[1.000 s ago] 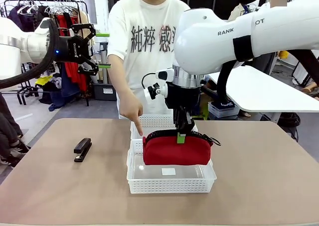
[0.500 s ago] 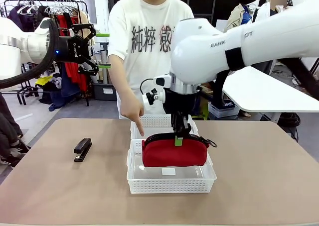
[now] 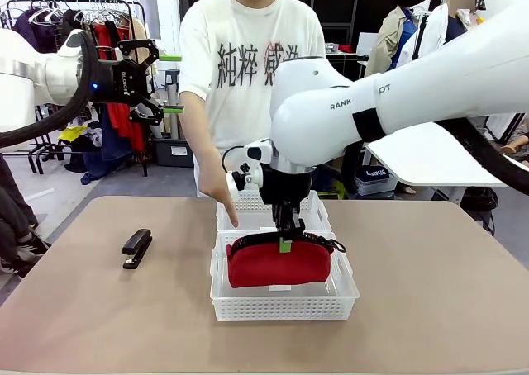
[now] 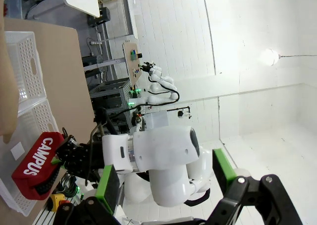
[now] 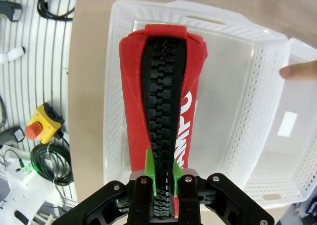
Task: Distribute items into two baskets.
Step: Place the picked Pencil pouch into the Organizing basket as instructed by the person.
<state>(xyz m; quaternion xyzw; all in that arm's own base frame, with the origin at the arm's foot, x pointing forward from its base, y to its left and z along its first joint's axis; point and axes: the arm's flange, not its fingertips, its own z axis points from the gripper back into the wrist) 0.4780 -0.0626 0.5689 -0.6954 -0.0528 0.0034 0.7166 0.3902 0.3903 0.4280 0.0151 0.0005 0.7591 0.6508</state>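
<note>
Right gripper [image 3: 285,241]: jaws pressed together, pinching the pouch [image 3: 278,263] by its zipper ridge near the middle. You hold it there because the ridge is the one thin, firm line on a soft bag; the body hangs below, zipper up.

Pouch location: hanging over the near basket [image 3: 281,307], still being lowered in, lengthwise. Its bottom does not yet touch the basket floor. Judgement: you are nearing the release step for this item. The grip sits near the centre, but expect the pouch to flop onto its side when you let go; the walls should contain it.

Left gripper [image 3: 169,83]: spread wide, empty, parked high off the table's left side, well clear of the work.

Stapler [image 3: 137,248]: flat on the table [image 3: 430,309], left of the baskets, apart from them and untouched. Judgement: it is the remaining item.

Far basket [image 3: 248,201]: touching the near one, rim to rim, nothing visible in it. The person's hand [image 3: 221,195] points a finger down at the seam where the rims meet, close to the pouch's end. Mind that finger when you lift out.

Surface: matte tan tabletop, rounded corners. Room: clothes rack [image 3: 50,20] behind left, white table [image 3: 438,156] behind right, other people seated farther off.
</note>
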